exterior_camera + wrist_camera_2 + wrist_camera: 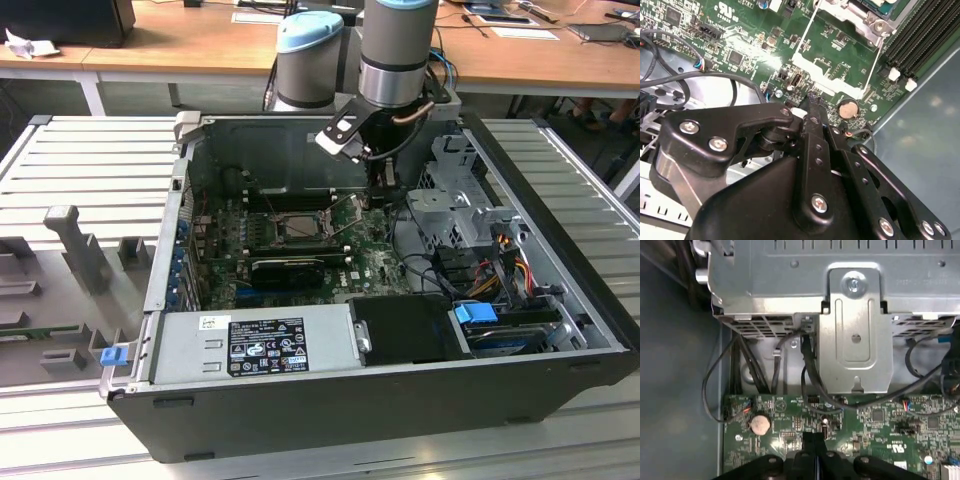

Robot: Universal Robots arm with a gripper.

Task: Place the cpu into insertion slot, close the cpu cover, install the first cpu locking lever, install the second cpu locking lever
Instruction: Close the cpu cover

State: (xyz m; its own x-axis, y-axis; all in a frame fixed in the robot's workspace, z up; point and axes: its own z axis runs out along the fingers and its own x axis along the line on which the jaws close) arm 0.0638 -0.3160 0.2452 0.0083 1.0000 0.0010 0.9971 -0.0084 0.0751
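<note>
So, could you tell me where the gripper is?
In the exterior view the gripper hangs over the motherboard, to the exterior view's right of the insertion slot, near the coin cell in both wrist views.

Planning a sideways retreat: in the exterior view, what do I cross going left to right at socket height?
Grey upright block → case's left wall → insertion slot → gripper → drive cage → case's right wall.
</note>
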